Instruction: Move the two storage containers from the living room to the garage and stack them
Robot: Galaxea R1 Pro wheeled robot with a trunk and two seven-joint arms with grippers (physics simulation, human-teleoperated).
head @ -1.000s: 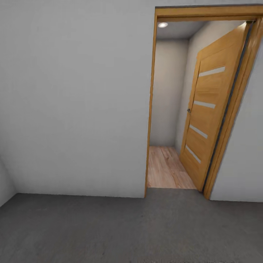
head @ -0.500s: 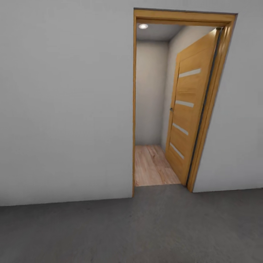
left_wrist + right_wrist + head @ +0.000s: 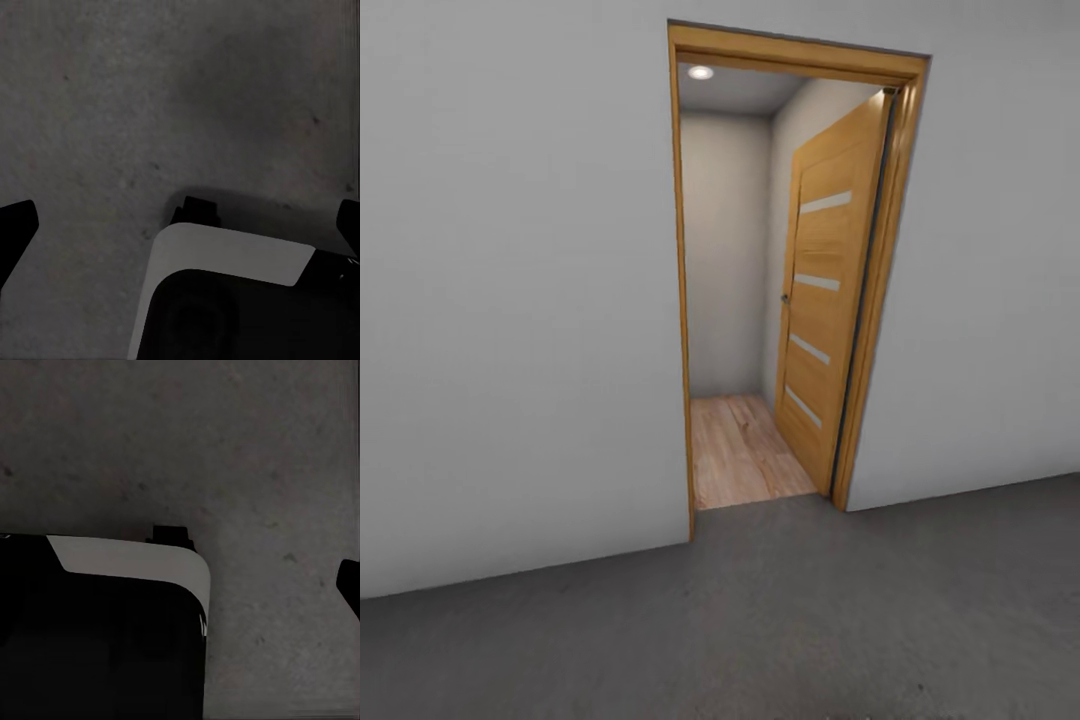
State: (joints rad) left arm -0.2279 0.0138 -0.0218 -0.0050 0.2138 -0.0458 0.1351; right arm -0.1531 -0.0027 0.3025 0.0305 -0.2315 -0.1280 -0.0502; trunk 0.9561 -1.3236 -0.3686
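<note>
Sliding across the head view from 2 o'clock toward 12 o'clock, the doorway (image 3: 760, 290) is now sitting almost centred; because the whole picture is shifting with it, the camera is turning, not the door frame. The robot is standing in the garage, on the floor (image 3: 780, 620), a dark grey speckled concrete surface, and is squaring up to the opening.

The wooden door (image 3: 825, 290) is standing open, swung inward along the 3 o'clock side of the passage. Beyond the threshold, light wood plank flooring (image 3: 740, 455) is running back to a plain wall under a ceiling light (image 3: 701, 72).

The left tool (image 3: 180, 225) is pointing down at the concrete, its dark fingertips (image 3: 15, 229) showing at opposite edges of the left wrist view: spread wide and carrying nothing. Of the right tool, one fingertip (image 3: 349, 585) is showing at the edge of the right wrist view, to the right of the robot base (image 3: 127, 566); whether it is spread or pressed together cannot be told.

The two storage containers are appearing in none of these views. Judging by the heading, the robot is setting out through the doorway to fetch one, so carrying work is remaining. The next move is calling for a centred pass between door frame and door edge.
</note>
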